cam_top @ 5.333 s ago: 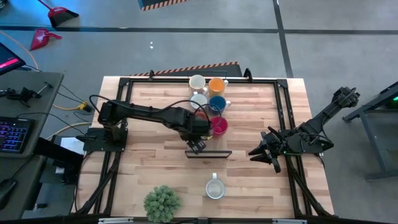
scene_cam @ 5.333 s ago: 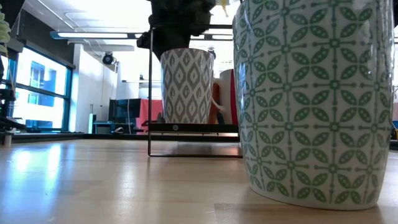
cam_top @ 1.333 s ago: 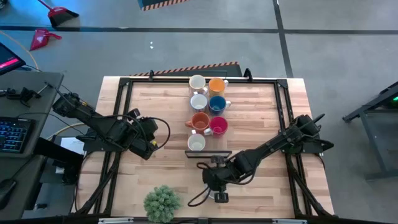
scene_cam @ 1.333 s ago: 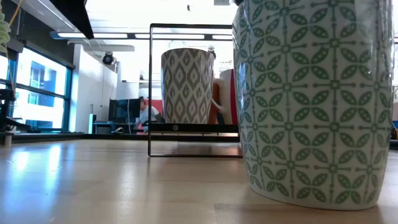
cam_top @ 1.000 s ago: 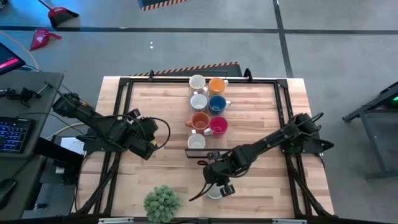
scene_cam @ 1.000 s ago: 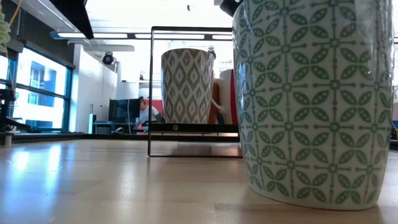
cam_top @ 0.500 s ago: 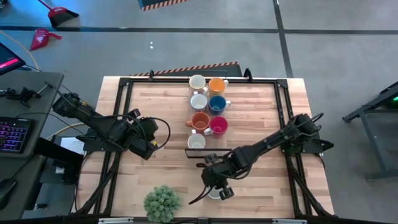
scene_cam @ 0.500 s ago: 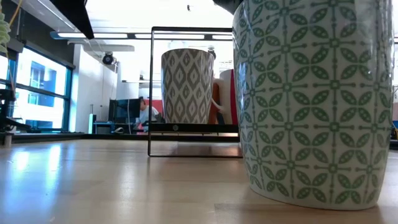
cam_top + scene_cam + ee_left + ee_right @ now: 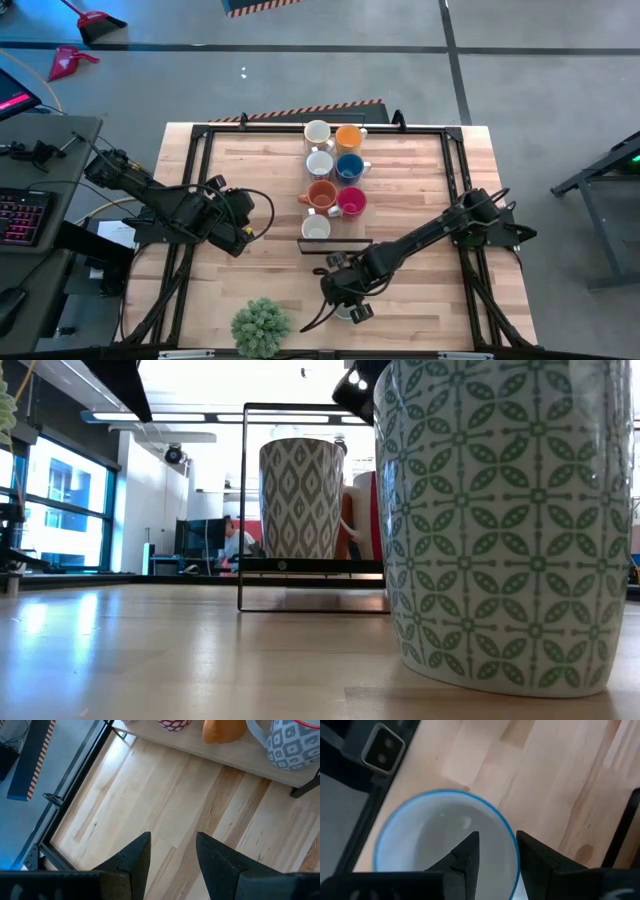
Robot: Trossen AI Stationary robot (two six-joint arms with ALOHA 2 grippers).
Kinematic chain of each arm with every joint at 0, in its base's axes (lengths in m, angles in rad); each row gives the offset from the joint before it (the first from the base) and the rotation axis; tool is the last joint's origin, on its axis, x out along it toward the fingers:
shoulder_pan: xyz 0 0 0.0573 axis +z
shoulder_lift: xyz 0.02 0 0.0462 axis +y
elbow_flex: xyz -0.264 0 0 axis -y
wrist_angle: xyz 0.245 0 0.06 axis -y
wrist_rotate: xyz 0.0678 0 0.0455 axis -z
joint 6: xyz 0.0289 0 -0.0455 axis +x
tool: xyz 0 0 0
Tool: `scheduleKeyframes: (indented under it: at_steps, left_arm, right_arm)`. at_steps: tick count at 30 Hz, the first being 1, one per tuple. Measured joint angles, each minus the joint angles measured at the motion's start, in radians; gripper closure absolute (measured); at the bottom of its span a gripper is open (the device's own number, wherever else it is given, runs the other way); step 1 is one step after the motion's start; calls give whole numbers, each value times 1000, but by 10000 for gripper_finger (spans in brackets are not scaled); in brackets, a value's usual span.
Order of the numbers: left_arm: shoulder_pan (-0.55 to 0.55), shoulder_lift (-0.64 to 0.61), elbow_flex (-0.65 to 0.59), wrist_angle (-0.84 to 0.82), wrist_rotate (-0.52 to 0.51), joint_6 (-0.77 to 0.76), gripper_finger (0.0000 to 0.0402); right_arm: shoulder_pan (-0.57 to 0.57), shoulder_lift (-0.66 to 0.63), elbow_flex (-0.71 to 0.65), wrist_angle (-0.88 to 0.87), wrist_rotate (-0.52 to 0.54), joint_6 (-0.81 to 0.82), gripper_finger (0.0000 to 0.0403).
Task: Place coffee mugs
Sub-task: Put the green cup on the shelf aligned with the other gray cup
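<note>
A white mug with a green leaf pattern (image 9: 500, 520) stands alone near the table's near edge. In the right wrist view its blue rim (image 9: 445, 793) shows from above. My right gripper (image 9: 497, 855) is open just over it (image 9: 350, 304). One finger (image 9: 465, 852) is above the opening and the other (image 9: 535, 855) is outside the wall. Seven more mugs stand in two rows at the table's far middle, among them white (image 9: 317, 132), blue (image 9: 348, 167), orange (image 9: 321, 194) and red-pink (image 9: 351, 201). A grey-patterned mug (image 9: 300, 498) rests on a black rack. My left gripper (image 9: 172, 850) waits open at the table's left (image 9: 238, 238).
A black wire rack (image 9: 335, 247) stands under the mug rows, beyond the lone mug. A green spiky plant ball (image 9: 261, 326) sits at the near edge, left of that mug. A black frame (image 9: 205, 130) runs round the tabletop. Bare wood lies to the left and right.
My right gripper has come down over the lone green-patterned mug and shifted slightly toward the table's left. Its dark body now shows at the top of the low view. The mug has stayed where it was.
</note>
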Motion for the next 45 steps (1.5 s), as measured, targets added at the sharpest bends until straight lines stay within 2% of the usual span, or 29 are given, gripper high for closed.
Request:
scheduleKeyframes:
  at_steps: [30,33,38,45]
  left_arm:
    - [0,0,0,13,0,0,254]
    - [0,0,0,14,0,0,254]
    - [0,0,0,15,0,0,254]
    - [0,0,0,14,0,0,254]
  right_arm:
    - [-14,75,-1,83,9,58,299]
    - [-14,77,-1,78,32,93,319]
    - [-17,76,-1,81,77,156,390]
    - [-13,72,11,81,153,263,399]
